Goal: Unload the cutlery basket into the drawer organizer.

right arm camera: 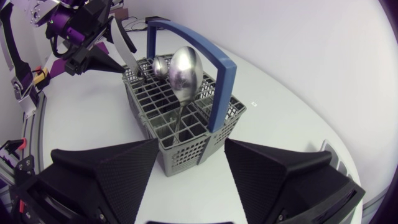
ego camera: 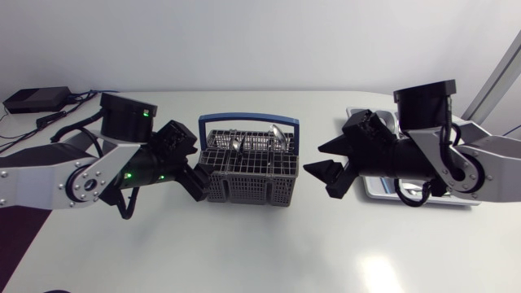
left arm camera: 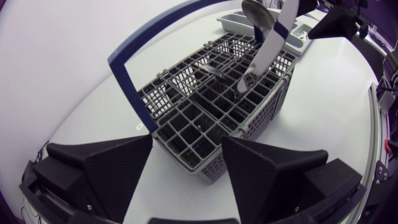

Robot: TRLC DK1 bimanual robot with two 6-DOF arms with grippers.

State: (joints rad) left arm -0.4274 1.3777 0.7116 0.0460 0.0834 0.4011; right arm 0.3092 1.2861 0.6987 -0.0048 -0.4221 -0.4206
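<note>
Nearest thing is just bare white table (ego camera: 260, 252). A bit further in, both arms sit level with the cutlery basket (ego camera: 248, 175), which is standing upright mid-table. The left gripper (ego camera: 198, 167) is released, fingers spread wide, with the basket's left near corner right ahead of the gap. Can't tell if it's actually touching the mesh. The right gripper (ego camera: 312, 159) is released too, fingers wide apart, just off the basket's right side and not touching it.

The basket is still loaded. A big spoon (right arm camera: 185, 70) stands bowl-up, with a smaller spoon (right arm camera: 160, 65) behind it and what looks like a knife (right arm camera: 124, 46) in a compartment on the left arm's side. The blue handle (ego camera: 248, 120) arches over the far side.

The drawer organizer (ego camera: 356, 111) sits far right, mostly hidden under the right arm. There's a small black box (ego camera: 32, 99) at the far left.
</note>
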